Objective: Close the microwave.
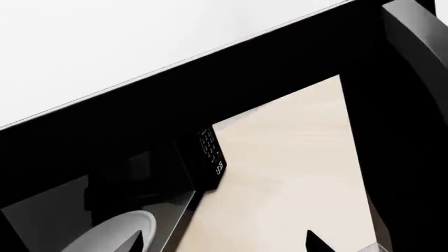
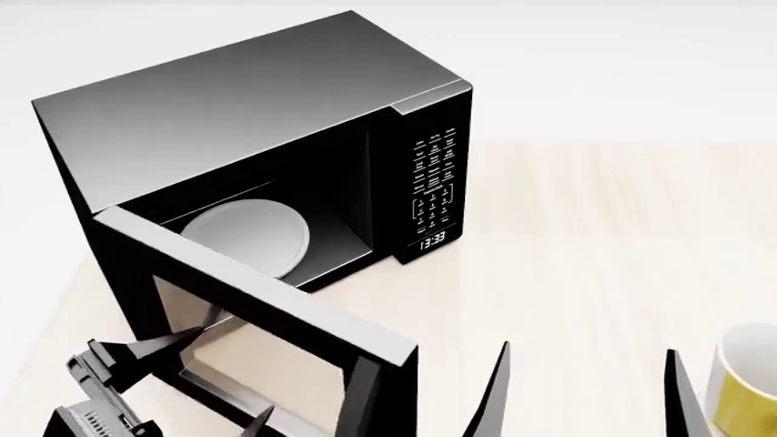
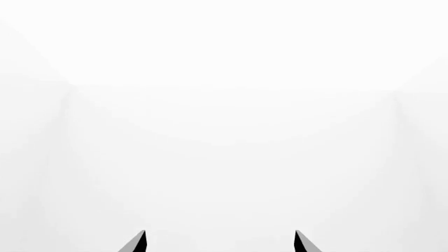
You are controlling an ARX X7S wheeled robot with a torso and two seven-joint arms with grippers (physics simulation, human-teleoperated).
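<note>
One microwave (image 2: 261, 137), one mug (image 2: 747, 387), two pincers (image 2: 200, 387) (image 2: 589, 396)

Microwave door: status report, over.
Microwave door wide open. Left gripper open beside it, not gripping. Right gripper open, idle. Yellow mug clear of swing.

Your bench (image 2: 607, 228) is a pale, light-wood surface filling the right and lower parts of the head view. On it you have the microwave (image 2: 243, 118) at the upper left of the frame, its door swung open toward the lower left. A yellow mug (image 2: 743, 387) with a white inside sits at the lower right edge, well apart from it.
</note>
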